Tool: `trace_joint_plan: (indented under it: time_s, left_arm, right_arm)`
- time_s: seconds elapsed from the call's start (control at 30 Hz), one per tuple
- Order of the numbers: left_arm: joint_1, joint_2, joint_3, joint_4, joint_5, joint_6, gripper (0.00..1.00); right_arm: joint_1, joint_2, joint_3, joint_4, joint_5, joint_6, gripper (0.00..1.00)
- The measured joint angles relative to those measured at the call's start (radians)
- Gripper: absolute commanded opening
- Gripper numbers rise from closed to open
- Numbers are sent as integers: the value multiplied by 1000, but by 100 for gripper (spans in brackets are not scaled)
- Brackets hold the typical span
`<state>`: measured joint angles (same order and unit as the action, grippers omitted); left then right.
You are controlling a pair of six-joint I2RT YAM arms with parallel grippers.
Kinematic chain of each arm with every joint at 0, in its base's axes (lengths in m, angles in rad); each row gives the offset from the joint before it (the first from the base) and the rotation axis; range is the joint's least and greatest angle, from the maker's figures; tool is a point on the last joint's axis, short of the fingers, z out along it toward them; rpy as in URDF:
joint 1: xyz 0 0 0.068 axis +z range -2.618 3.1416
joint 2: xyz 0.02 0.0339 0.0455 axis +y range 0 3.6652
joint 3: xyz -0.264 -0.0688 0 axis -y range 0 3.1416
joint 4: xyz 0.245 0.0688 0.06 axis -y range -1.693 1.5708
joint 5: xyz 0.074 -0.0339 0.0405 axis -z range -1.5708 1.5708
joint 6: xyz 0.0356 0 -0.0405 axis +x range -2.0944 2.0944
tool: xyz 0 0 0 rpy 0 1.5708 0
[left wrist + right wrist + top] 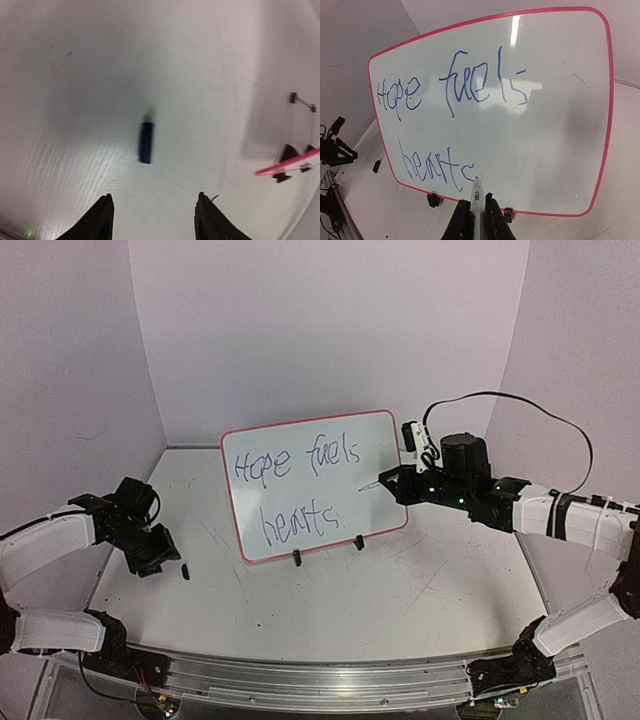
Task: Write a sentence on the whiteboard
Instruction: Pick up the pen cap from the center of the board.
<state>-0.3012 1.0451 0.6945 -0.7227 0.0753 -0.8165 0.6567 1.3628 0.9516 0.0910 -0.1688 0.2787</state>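
Whiteboard (pixel 560 125) bears blue sentence (pixel 452 87) "Hope fuels hearts"

One whiteboard (pixel 290 495), three blue words (pixel 262 465) on two lines, two black feet (pixel 296 559), one marker (pixel 477 192), one small blue cap (pixel 145 142), two robot arms (pixel 50 540), one white table (pixel 400 600).

We see left claw (pixel 155 220) at bottom edge: two dark fingers (pixel 102 222) spread apart, nothing between them. Ahead of claw, small dark blue cylinder (pixel 145 142) lies on white table (pixel 75 100), apart from both fingers, blurred. At right edge we note whiteboard (pixel 287 165): only strip of red-pink rim, black clip feet (pixel 286 153) against it. Small black object (pixel 295 97) beyond, too blurred for us to name.
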Motion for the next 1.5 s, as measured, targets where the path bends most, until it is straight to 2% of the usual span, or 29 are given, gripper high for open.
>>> trace_joint_plan:
  time_s: [0.17, 0.37, 0.53, 0.8, 0.87, 1.0, 1.1, 1.27, 1.5]
  left_arm:
    - [-32, 113, -54, -107, -109, -60, 55]
    - [-124, 264, -54, -15, -133, -87, 61]
    - [-165, 352, -53, 81, -134, -96, 50]
    - [-172, 400, -23, 64, -189, -89, 44]
    - [-172, 412, -14, 68, -206, -89, 49]
    - [-171, 451, 14, 111, -261, -69, 49]
    - [-169, 468, 25, 134, -279, -61, 58]
    - [-169, 471, 25, 151, -280, -55, 65]
    - [-121, 454, 25, 175, -268, -103, 55]
  right_arm:
    - [0, -11, -32, 21, -30, 10, 0]
    - [0, -47, -70, 21, -44, 19, 0]
    - [0, -55, -71, 28, -55, 26, 0]
    - [0, -64, -71, 29, -56, 34, 0]
    - [0, -64, -71, 29, -56, 34, 0]
    - [0, -64, -71, 29, -57, 34, 0]
    - [0, -64, -71, 29, -57, 35, 0]
    - [0, -64, -71, 29, -57, 37, 0]
    - [0, -58, -71, 31, -61, 38, 0]
